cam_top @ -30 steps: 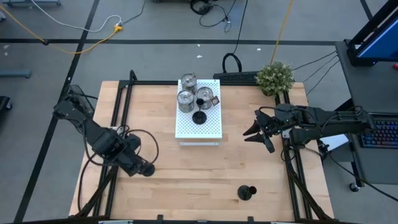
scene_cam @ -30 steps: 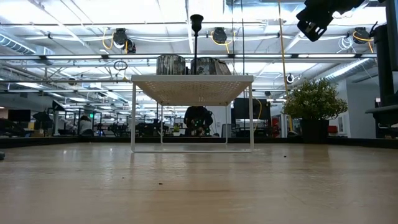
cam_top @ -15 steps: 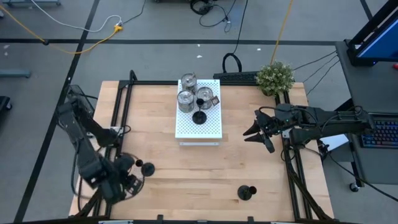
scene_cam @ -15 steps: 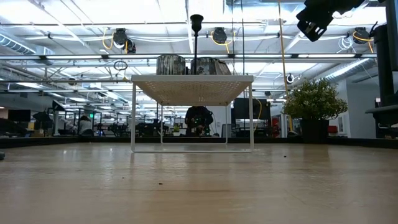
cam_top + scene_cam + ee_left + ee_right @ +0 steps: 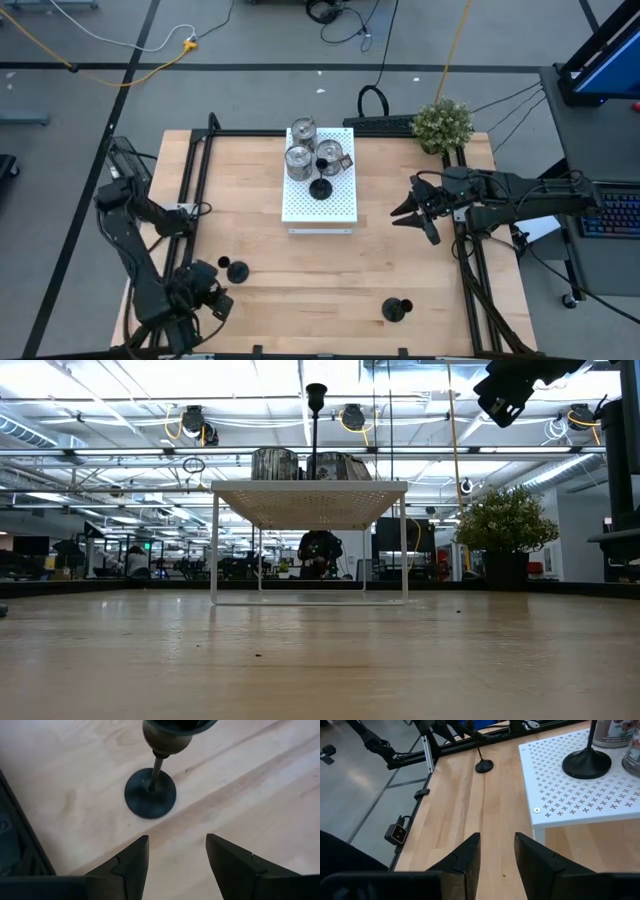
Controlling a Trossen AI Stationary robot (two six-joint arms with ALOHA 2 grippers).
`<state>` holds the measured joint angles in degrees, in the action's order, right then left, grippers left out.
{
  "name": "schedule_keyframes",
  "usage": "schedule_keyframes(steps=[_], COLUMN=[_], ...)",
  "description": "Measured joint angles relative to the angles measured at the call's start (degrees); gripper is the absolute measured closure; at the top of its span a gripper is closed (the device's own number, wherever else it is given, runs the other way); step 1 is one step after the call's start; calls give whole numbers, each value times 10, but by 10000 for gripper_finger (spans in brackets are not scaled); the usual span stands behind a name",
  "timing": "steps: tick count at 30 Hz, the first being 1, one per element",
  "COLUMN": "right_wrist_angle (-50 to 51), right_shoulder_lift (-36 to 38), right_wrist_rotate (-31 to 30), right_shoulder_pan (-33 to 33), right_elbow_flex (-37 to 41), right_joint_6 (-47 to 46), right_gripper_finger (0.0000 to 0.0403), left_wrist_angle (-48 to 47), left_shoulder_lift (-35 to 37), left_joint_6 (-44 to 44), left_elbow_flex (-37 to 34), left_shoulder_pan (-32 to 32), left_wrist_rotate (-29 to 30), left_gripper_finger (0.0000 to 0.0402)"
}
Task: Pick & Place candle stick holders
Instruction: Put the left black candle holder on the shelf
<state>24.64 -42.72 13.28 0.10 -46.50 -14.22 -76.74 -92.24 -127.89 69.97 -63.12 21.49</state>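
The left gripper (image 5: 214,300) has been withdrawn toward the table's near-left corner; a black holder (image 5: 237,270) is standing, not yet grasped.

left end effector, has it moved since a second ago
Yes. In the high view the left end effector has pulled back from the white board toward the table's near left corner.
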Motion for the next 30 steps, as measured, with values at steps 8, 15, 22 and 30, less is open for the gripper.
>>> schedule_keyframes(steps=[8, 15, 22, 30], right_wrist_angle=[0, 0, 0, 0], right_shoulder_lift=[0, 0, 0, 0], right_wrist_rotate=[0, 0, 0, 0], right_shoulder_pan=[0, 0, 0, 0], right_elbow_flex=[0, 0, 0, 0], right_joint_6=[0, 0, 0, -1], right_gripper_finger=[294, 293, 293, 293], left_wrist_angle=[2, 5, 7, 7], left_shoulder_lift=[-29, -30, -30, -30], left_joint_6=[-13, -19, -19, -1], left_elbow_flex=[-38, -70, -80, -80], left_shoulder_pan=[1, 4, 6, 25], left_wrist_rotate=[10, 40, 75, 117], left_gripper_finger=[199, 199, 199, 199])
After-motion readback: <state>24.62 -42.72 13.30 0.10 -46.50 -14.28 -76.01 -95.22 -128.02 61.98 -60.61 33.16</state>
